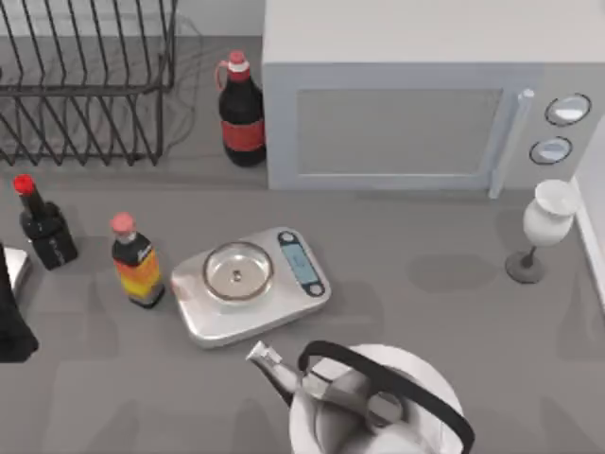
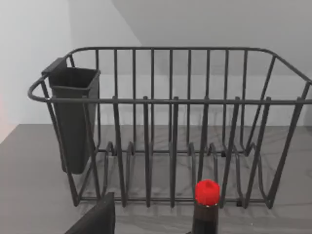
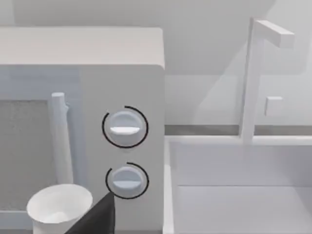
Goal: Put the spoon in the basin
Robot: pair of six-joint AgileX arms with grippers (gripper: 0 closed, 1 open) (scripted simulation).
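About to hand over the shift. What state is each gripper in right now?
Left gripper: at the table's left edge facing the dish rack, state cannot be told.
Right gripper: facing the microwave, state cannot be told.

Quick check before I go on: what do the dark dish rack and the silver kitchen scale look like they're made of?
Dark wire dish rack: looks like thin metal rod with a matte black coating, judging by its slim bent bars. Silver kitchen scale: brushed-metal look, perhaps steel, with a shiny round pan and a glassy blue display; it may be silver-painted plastic.
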